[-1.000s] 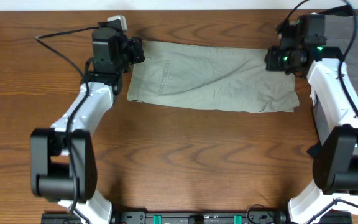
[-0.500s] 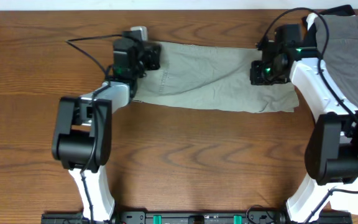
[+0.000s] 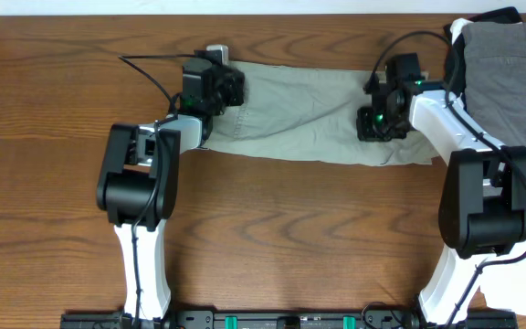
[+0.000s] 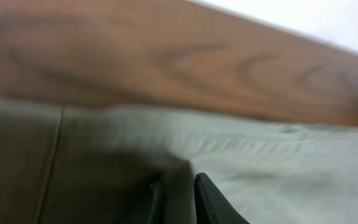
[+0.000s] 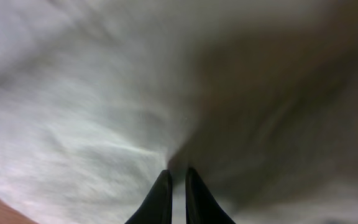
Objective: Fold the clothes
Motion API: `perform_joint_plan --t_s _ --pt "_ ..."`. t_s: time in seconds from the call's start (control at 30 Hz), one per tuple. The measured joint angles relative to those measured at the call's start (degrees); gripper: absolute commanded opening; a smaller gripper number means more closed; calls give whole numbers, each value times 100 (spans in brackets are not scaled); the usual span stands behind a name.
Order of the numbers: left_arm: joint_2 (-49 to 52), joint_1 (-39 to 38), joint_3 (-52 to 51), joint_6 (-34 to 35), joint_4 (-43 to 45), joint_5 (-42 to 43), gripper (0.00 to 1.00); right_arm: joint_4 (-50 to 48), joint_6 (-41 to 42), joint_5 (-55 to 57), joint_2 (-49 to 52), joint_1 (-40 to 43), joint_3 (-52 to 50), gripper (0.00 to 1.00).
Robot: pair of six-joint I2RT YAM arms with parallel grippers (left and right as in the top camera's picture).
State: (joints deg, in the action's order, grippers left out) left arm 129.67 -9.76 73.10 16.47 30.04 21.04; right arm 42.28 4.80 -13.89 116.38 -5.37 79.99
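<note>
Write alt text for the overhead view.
Khaki shorts lie spread along the far side of a wooden table, with the left hand on their left end and the right hand on their right part. Grey and dark garments sit at the far right corner.

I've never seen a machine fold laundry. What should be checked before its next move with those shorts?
1. Left pincer closed on the shorts: not yet.
2. Right pincer closed on the cloth: not yet.
3. Shorts lying spread on the table: ok.
4. Gap between grey pile and shorts: cannot tell, the right arm covers it.
5. Layers held by each pincer: cannot tell.
</note>
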Motion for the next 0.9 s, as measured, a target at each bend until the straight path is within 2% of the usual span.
perform_joint_plan --t_s 0.23,0.53,0.73,0.9 --pt "170 96 197 -199 -188 -341 19 -68 389 485 -70 -2 -487 11" --pt "170 323 205 -304 -214 -299 19 -131 809 859 -286 28 -809 11" --pt "175 420 354 -321 -306 -271 19 -57 813 776 -284 33 -741 15" --pt "129 586 671 -299 -387 11 19 527 573 590 -238 188 -511 14"
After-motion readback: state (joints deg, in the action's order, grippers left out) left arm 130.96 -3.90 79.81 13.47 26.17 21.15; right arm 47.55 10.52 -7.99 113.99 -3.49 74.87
